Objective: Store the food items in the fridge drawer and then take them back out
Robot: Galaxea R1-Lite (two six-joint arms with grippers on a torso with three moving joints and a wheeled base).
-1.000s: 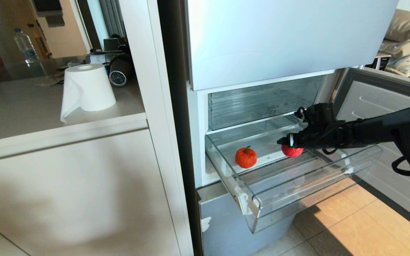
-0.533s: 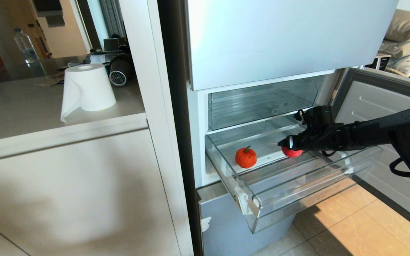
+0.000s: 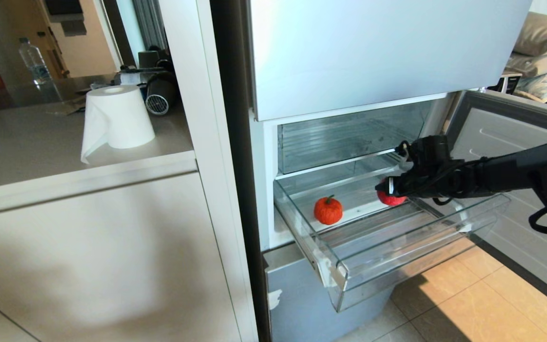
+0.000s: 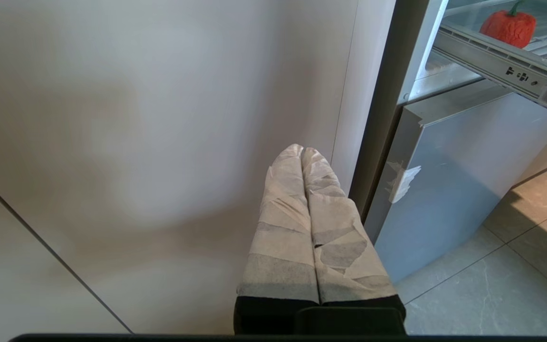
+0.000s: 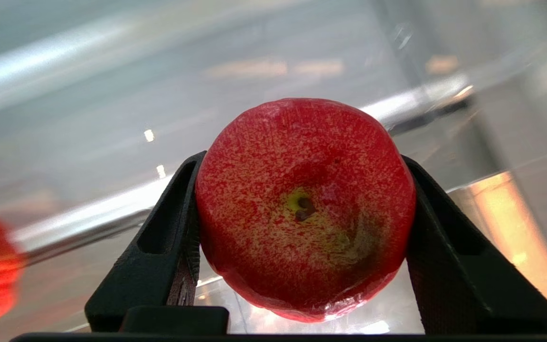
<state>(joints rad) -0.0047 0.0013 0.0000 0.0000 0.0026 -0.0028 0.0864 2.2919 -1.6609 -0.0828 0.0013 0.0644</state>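
Observation:
The clear fridge drawer [image 3: 411, 266] is pulled out. A small orange-red pumpkin-like fruit [image 3: 328, 210] with a green stem sits on its ribbed floor at the left; it also shows in the left wrist view [image 4: 508, 26]. My right gripper [image 3: 390, 190] reaches into the drawer's right half. Its black fingers press both sides of a speckled red apple [image 5: 304, 204], just above the drawer floor. My left gripper [image 4: 302, 149] hangs parked beside the white cabinet, its taped fingers pressed together and empty.
A deeper clear bin [image 3: 349, 135] sits above the drawer. The fridge door [image 3: 506, 137] stands open at the right behind my arm. A blue-grey panel [image 3: 302, 294] lies below, a paper roll [image 3: 117, 116] on the counter to the left, and tiled floor [image 3: 468, 304].
My right gripper's fingers have closed in on the red apple. The hand and apple have shifted only slightly. The pumpkin-like fruit and the left arm have not moved.

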